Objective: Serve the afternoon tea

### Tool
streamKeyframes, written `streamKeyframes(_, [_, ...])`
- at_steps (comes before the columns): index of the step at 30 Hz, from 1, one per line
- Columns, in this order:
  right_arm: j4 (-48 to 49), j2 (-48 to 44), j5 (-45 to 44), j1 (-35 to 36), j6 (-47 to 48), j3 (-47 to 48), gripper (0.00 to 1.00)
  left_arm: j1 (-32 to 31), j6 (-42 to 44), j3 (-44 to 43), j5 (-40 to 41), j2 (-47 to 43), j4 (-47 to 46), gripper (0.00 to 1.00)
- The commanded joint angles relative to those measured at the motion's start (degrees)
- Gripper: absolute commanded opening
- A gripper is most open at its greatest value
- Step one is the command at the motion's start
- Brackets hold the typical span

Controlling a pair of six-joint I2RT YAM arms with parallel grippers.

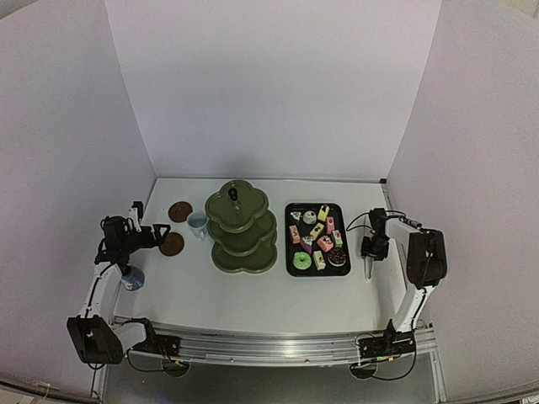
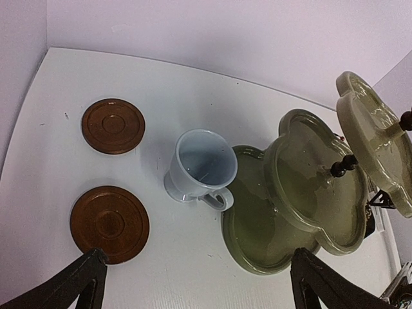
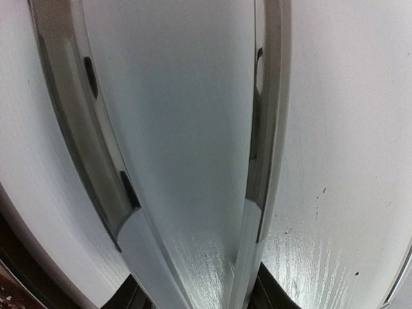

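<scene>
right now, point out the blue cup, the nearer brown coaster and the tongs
blue cup (image 2: 205, 161): left wrist view, inside of its bowl
nearer brown coaster (image 2: 109, 223): left wrist view, its centre
tongs (image 3: 264, 141): right wrist view, right metal arm

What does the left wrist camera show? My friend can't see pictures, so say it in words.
A pale blue cup stands upright on a white table, beside a green three-tier stand. Two round brown coasters lie to its left, and the left gripper pokes its open black fingers in at the bottom corners.

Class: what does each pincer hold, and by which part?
Left pincer: nothing. Right pincer straddles the metal tongs where the arms converge; grip cannot be told.
</scene>
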State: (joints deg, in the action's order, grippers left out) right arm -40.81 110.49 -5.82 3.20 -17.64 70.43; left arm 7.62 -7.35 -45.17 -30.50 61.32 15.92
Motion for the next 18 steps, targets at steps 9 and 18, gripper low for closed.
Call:
streamKeyframes(9, [-23.89,-1.95,0.28,0.11,0.07,16.19,0.42,0.2,1.74,-1.58,-1.31,-0.26,-2.16,1.0])
streamKeyframes(18, [-35.68,-3.21,3.76,0.02,1.07,27.92,0.41,0.2,1.91,-1.25,-1.62,-0.24,-2.69,1.0])
